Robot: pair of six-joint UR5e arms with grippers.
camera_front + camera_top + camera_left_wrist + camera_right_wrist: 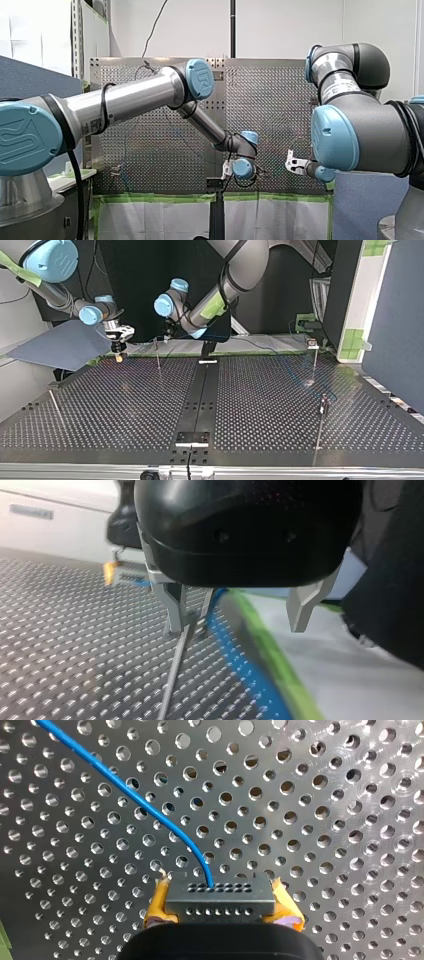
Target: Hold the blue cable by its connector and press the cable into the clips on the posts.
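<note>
Now my right gripper [220,904] clamps the connector [220,892], blue cable [150,807] trailing off; my left gripper [239,617] hangs wide beside a post [172,680].

silver arms [131,99], lt-blue jt caps [200,78], blk cables [104,107]

perforated table [125,405] | upright posts [314,362] on it | black strip [199,395] down middle
</note>
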